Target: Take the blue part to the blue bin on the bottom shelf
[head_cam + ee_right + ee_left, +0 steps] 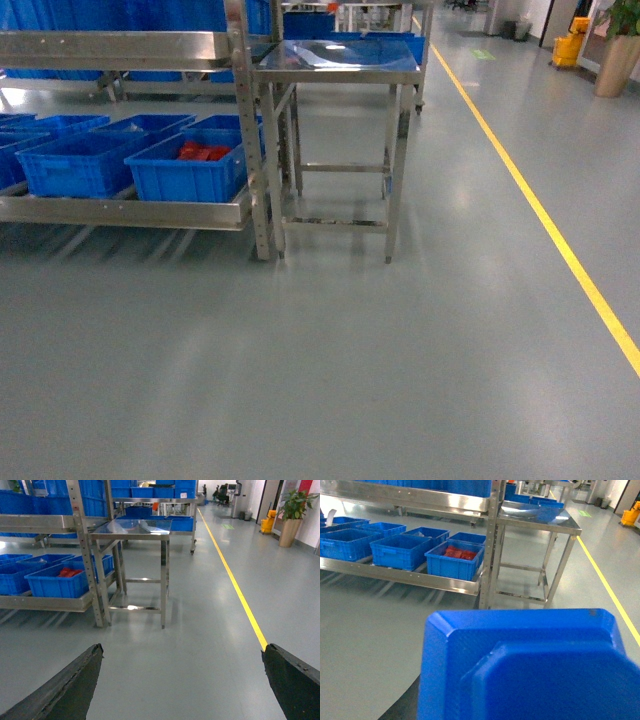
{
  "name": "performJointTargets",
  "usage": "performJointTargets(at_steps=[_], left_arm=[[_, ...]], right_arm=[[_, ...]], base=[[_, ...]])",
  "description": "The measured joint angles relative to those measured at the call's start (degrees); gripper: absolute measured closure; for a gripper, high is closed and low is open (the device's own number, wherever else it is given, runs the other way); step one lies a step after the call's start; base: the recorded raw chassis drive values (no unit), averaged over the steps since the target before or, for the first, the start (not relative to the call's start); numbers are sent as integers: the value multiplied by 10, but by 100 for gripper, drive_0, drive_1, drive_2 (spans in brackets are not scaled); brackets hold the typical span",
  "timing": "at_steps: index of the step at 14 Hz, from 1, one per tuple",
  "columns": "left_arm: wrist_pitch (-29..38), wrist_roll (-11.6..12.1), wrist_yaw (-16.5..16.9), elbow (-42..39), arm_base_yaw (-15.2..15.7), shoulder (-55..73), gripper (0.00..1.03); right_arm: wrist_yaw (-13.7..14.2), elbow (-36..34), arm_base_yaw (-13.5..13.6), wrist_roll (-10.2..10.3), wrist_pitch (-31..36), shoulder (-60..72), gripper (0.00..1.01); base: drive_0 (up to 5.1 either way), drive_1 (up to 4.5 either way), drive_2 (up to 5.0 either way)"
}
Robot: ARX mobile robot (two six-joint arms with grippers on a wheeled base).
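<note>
Blue ribbed bins (188, 168) on steel shelf (130, 210).

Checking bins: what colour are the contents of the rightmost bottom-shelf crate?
Red, clearest in the left wrist view.

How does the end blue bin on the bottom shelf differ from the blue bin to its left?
The end bin holds red items; the left bin shows no contents from the head view. The end bin stands beside the shelf post; the left bin sits farther in. Both are blue, open-topped crates.
</note>
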Motion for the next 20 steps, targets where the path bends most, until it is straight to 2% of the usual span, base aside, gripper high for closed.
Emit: performJointTargets(at_steps=[20], left_arm=[[0, 0, -2, 0, 0, 0, 60]], right_arm=[[0, 0, 0, 0, 1, 0, 3]], base=[[0, 400, -400]])
